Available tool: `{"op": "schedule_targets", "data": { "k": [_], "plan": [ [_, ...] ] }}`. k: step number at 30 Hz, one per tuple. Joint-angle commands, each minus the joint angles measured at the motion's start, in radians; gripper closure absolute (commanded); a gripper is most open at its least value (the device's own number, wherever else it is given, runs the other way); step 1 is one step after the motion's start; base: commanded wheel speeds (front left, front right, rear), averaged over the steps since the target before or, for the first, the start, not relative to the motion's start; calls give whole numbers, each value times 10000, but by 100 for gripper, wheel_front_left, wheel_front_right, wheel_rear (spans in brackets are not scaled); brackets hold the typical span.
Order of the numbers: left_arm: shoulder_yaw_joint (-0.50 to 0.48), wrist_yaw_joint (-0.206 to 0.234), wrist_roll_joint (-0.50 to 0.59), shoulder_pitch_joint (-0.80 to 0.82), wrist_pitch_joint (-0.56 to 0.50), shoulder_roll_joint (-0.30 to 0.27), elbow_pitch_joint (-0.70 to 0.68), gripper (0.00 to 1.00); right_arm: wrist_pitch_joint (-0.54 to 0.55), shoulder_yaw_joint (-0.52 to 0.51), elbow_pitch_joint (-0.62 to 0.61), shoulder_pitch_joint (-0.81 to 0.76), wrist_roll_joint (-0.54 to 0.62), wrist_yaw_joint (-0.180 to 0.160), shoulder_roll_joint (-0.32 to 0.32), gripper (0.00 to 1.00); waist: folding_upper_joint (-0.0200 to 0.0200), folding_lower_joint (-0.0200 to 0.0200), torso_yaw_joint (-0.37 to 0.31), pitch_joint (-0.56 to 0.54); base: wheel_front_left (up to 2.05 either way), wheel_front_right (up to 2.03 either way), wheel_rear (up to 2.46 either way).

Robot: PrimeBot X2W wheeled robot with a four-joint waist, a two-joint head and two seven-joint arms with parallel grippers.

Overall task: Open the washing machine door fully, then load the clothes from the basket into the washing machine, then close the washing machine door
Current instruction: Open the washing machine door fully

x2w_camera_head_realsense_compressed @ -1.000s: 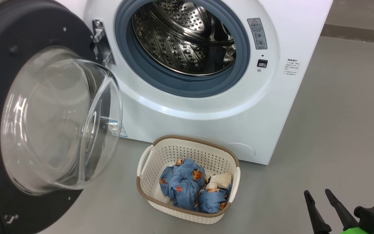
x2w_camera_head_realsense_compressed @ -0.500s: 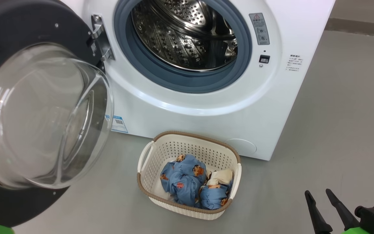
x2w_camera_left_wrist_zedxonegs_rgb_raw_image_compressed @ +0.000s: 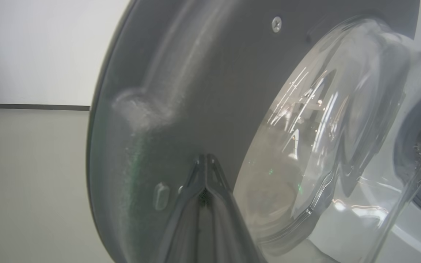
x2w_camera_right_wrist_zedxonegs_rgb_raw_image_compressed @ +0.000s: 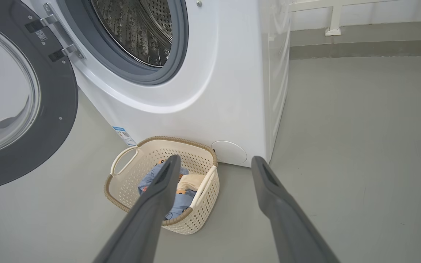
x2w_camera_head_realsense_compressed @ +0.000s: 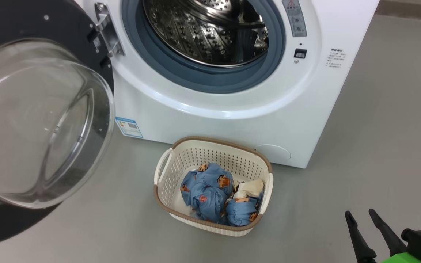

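One grey floor [x2w_camera_head_realsense_compressed: 378, 128] under the basket [x2w_camera_head_realsense_compressed: 214, 160], white wall [x2w_camera_left_wrist_zedxonegs_rgb_raw_image_compressed: 31, 47] beyond; left jaws together, right jaws apart.

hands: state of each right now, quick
Left hand: closed, fingers together at the door rim, holding nothing.
Right hand: open, empty.
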State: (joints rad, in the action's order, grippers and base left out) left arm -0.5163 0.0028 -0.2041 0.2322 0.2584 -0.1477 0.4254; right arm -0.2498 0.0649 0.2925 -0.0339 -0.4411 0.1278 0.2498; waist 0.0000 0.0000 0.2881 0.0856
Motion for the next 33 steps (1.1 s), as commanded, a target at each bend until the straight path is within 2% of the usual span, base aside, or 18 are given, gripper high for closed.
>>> {"op": "schedule_targets", "data": {
  "k": [1, 10, 23, 33],
  "plan": [
    [-459, 7, 118, 555, 34, -651, -61, 100, -120, 233, -244, 343, 8, 29, 220, 0, 0, 0, -15, 132, 0, 0, 0],
    [-1052, -127, 396, 1596, 34, -1089, 910, 100, -120, 246, -296, 621, 56, 29, 241, 0, 0, 0, -138, 606, 0, 0, 0],
    [-1913, 51, 635, 2365, 34, -1417, 1686, 100, -120, 313, -338, 864, 89, 29, 271, 0, 0, 0, -384, 1065, 0, 0, 0],
    [-2040, 167, 939, 2603, 34, -1556, 2086, 100, -120, 315, -302, 939, 119, 29, 288, 0, 0, 0, -419, 1080, 0, 0, 0]
  ]
}}
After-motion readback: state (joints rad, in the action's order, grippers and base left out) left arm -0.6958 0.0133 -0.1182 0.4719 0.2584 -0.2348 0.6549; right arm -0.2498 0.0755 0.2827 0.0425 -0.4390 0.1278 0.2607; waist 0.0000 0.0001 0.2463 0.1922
